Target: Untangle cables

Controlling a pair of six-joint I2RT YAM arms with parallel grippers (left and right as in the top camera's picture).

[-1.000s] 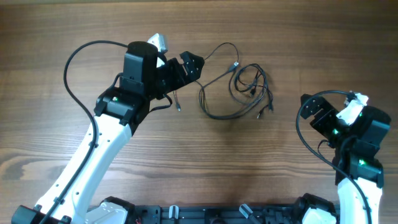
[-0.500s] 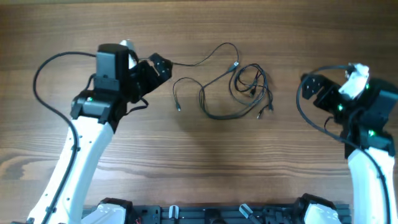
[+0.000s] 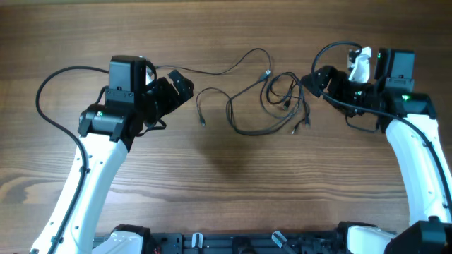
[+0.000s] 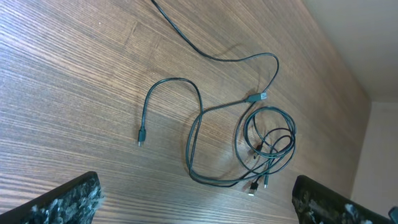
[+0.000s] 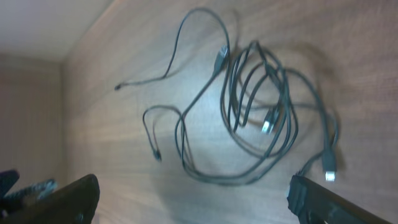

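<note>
Holding right claw [image 3: 313, 79] wide open and empty, just beside the cables [image 3: 285, 101], lying to its left on the wood-grain table [image 3: 226, 183]. Holding left claw [image 3: 182, 83] equally spread and empty, well apart from the tangle, near one trailing strand [image 3: 212, 73]. Noting thin, limp black cords with small plugs, bunching tightly rightward, stretching left to right; judging right arm nearer.

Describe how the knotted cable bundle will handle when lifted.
The cable bundle will probably sag limply: its thin cords lie in loose curves. Being so thin, it is likely light. Its loops cross, so lifting one may well drag the others along.
</note>
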